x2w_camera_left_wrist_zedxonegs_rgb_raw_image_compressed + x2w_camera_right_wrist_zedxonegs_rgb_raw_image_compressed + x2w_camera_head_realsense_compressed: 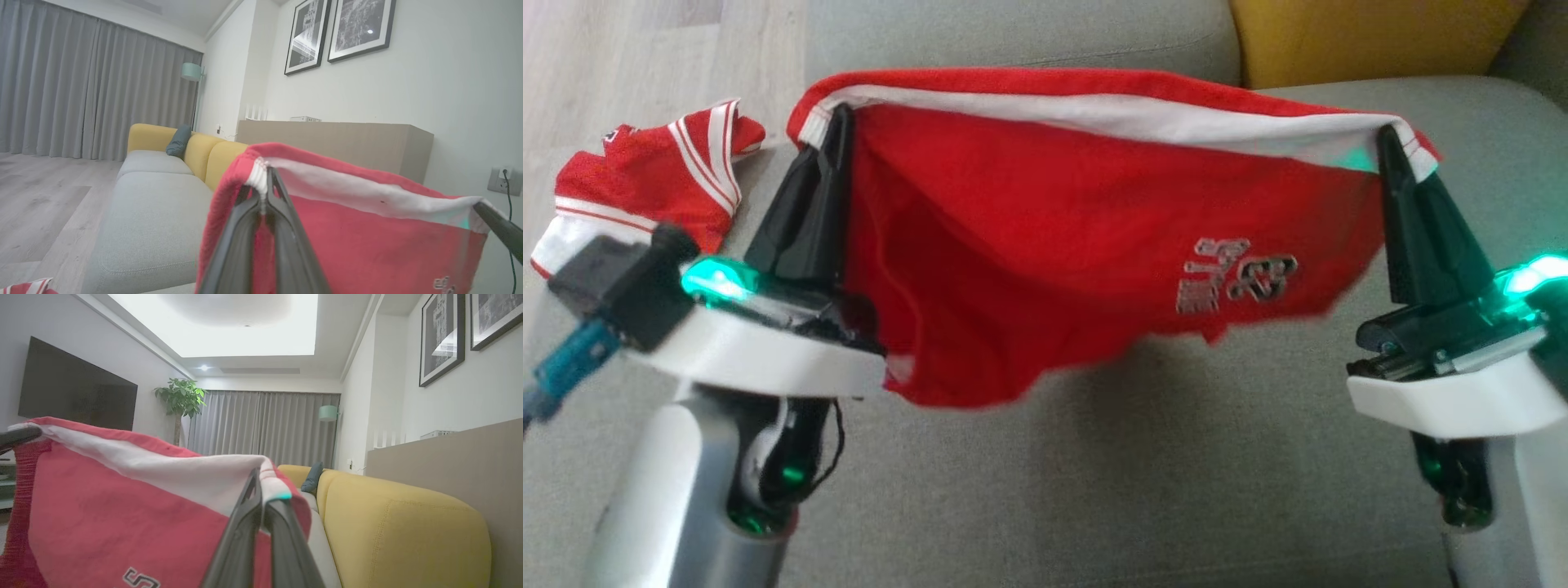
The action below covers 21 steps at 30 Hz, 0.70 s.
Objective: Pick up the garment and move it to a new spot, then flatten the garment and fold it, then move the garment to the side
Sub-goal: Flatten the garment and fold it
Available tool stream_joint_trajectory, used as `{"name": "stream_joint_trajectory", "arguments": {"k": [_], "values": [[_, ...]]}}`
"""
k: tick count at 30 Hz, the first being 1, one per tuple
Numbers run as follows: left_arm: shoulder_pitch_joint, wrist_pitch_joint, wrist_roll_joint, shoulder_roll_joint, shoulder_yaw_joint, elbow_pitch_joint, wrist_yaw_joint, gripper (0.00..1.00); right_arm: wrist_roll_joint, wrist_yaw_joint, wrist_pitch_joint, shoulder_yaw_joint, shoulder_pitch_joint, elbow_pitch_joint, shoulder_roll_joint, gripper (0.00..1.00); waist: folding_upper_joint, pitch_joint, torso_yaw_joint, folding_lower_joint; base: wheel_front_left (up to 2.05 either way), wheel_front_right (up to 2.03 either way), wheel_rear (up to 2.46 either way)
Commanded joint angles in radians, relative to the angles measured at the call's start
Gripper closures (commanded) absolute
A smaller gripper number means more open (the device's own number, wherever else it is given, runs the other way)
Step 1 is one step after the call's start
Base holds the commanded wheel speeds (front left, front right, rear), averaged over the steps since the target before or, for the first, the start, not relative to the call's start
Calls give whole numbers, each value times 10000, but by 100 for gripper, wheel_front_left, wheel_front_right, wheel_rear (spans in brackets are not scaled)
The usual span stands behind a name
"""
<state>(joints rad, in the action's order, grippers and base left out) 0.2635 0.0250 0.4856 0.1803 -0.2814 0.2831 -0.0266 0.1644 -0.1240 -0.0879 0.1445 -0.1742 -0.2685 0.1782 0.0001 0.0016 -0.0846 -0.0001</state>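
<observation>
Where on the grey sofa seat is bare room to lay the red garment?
The grey seat is bare below the hanging red garment, between left gripper and right gripper, and farther right toward the yellow cushion. Crowded at the left: a striped garment lies beside the left gripper.

Black jaws, white wrists (768,359), green lights (715,282)

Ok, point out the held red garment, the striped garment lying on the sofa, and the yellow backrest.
held red garment (1054,237): head view, middle of the hanging red fabric.
striped garment (645,184): head view, red patch beside its white stripes.
yellow backrest (1372,37): head view, bare front face.
</observation>
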Motion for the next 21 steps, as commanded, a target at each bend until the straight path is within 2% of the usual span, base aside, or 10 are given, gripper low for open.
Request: {"name": "stream_joint_trajectory", "arguments": {"k": [1,6,13,17,21], "values": [[773,-236,-33,337,371,322,-21,100,-12,-67,155,101,-337,-417,145,100,-1,41,-1,1,0,0,0],[1748,-908,339,469,385,-383,215,100,530,-67,527,292,-1065,129,76,100,-1,484,-59,1,0,0,0],[4421,-1492,394,567,314,-3028,682,100,841,-67,-7,821,-4045,2931,-145,100,-1,1691,-334,1,0,0,0],[6480,-1275,115,673,369,-4756,904,100,480,-67,-791,861,-6306,4743,-521,100,-1,2391,-578,1,0,0,0],[8443,-486,-452,910,369,-6175,1061,100,61,-67,-1442,699,-8309,6298,-956,100,-1,3078,-902,1,0,0,0]]}}
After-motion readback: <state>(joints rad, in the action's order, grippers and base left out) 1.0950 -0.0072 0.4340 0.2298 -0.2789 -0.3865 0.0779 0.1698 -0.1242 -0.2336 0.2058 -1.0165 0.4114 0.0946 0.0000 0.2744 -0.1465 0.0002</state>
